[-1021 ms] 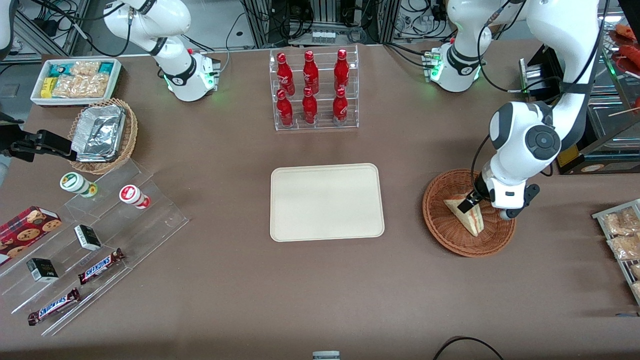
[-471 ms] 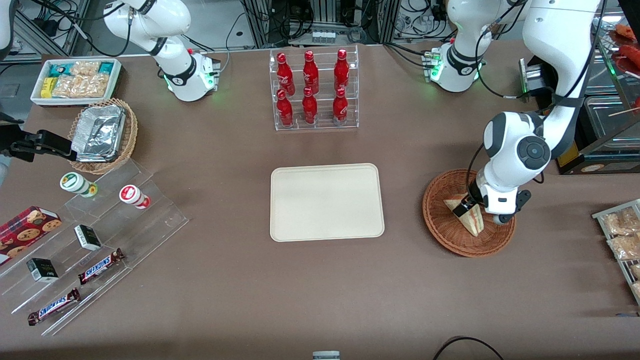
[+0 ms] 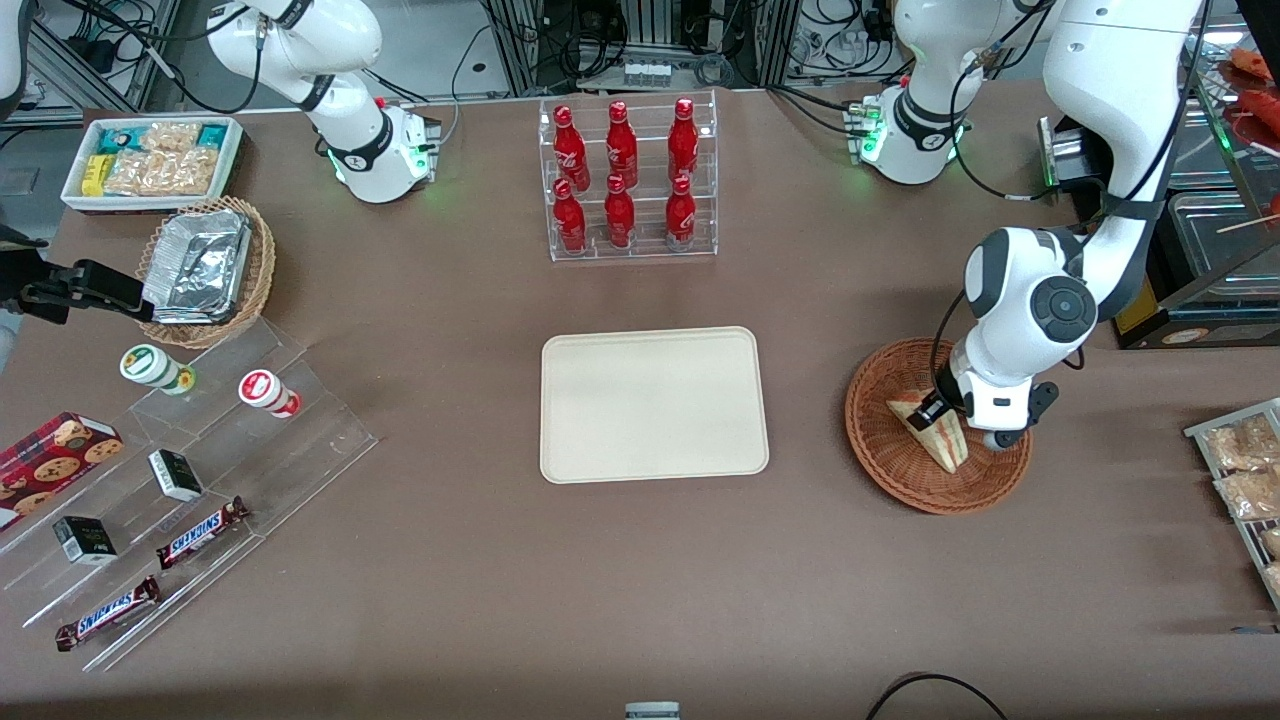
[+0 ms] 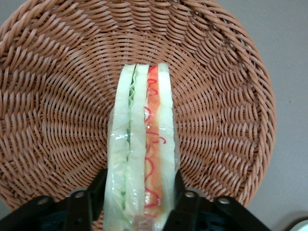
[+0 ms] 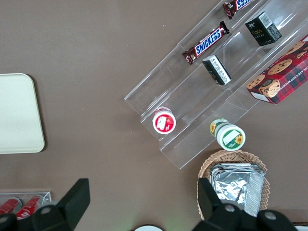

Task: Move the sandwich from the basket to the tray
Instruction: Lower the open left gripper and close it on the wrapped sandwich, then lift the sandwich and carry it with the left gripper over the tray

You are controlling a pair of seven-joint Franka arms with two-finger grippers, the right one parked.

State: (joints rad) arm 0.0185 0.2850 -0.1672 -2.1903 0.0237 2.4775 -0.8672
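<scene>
A brown counter (image 3: 450,560) is seen from the front, and the things on it are listed here as they appear across that view. At the parked arm's end sits a white box of snack packets (image 3: 152,160). Nearer the camera than that is a tan wicker basket holding foil trays (image 3: 205,268). Nearer still is a clear stepped display (image 3: 190,500) with two small capped cups, small dark boxes, a cookie box and Snickers bars (image 3: 200,532).

In the middle stands a clear rack of six red bottles (image 3: 625,180). Nearer the camera than the rack lies the tray (image 3: 652,403), cream-beige and rectangular, flat on the counter with nothing on it.

Toward the working arm's end, well apart from the tray, sits the basket (image 3: 895,470), round, shallow and reddish-brown. The sandwich (image 3: 940,435) is in it, a pale triangular wedge standing on edge. The wrist camera shows its cut edge (image 4: 142,144), with green filling beside red-pink filling between slices of white bread, wrapped in clear film.

The left arm's pincer (image 3: 932,410) is down inside the basket. Its two black fingers (image 4: 96,190) press against the two bread faces of the wedge, one on each side, closed onto the sandwich. The wicker of the basket (image 4: 57,110) surrounds the sandwich on all sides.

At the counter's edge, bags of snacks lie on a rack (image 3: 1245,470).
</scene>
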